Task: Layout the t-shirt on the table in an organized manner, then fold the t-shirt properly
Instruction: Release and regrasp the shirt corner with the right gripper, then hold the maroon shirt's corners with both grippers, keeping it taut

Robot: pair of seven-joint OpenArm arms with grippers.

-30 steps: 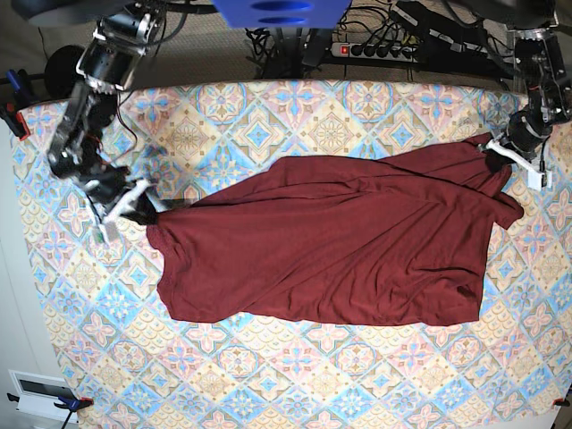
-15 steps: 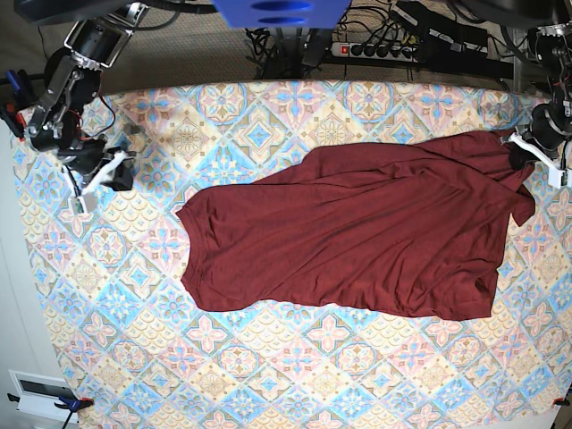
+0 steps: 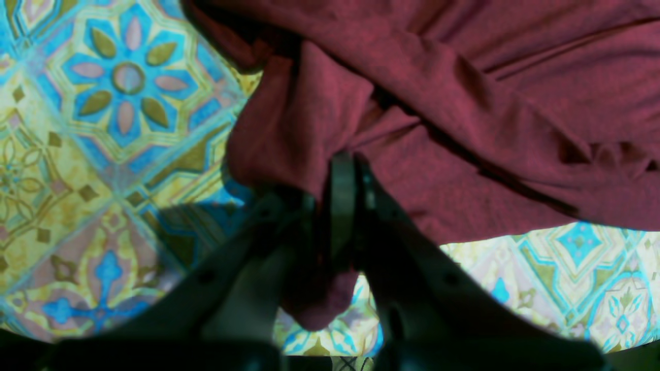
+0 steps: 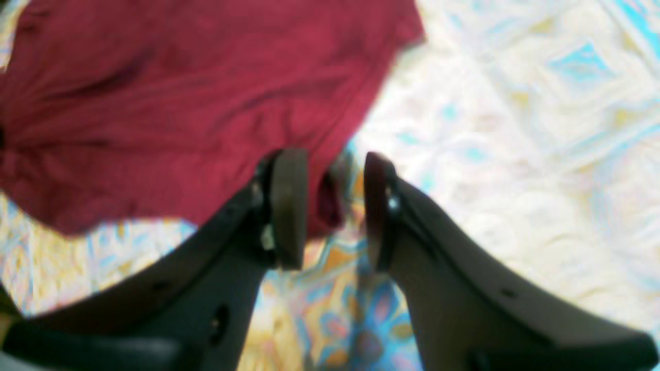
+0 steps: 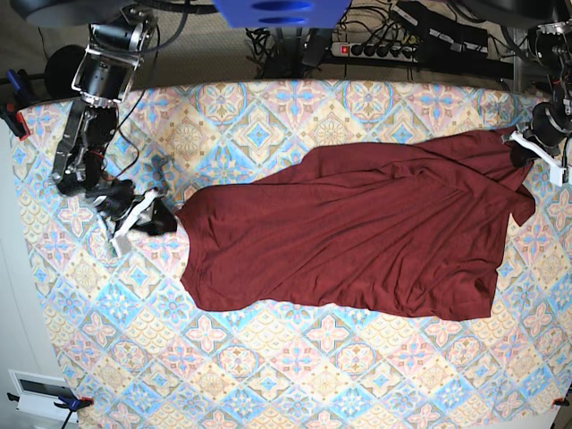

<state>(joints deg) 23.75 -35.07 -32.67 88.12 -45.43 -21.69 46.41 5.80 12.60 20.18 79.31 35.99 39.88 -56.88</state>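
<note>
**Right arm back above the shirt's edge**

Half a second ago the right gripper (image 5: 147, 214) was a little to the side of the cloth; it now hovers above the t-shirt's (image 5: 357, 237) nearest corner, its jaws parted. In the right wrist view the gripper (image 4: 330, 208) stands open with a small fold of maroon fabric beyond its pads, neither pad pressed onto it. The shirt itself lies where it did then, spread across the middle of the table (image 5: 295, 384) with creases running along its length and one corner drawn up toward the far edge.

That raised corner is pinched in the left gripper (image 5: 527, 147). In the left wrist view the gripper (image 3: 343, 206) is clamped tight on a bunched fold of the t-shirt (image 3: 464, 103), with a tongue of cloth hanging below the fingers over the patterned table (image 3: 103, 129).

No brand, label or writing can be read on the shirt or the cloth.

Broad bare pattern lies along the near edge and in front of the right gripper. The left gripper stands close to the table's side edge, with little room beyond it. A power strip (image 5: 380, 49) lies behind the far edge.
</note>
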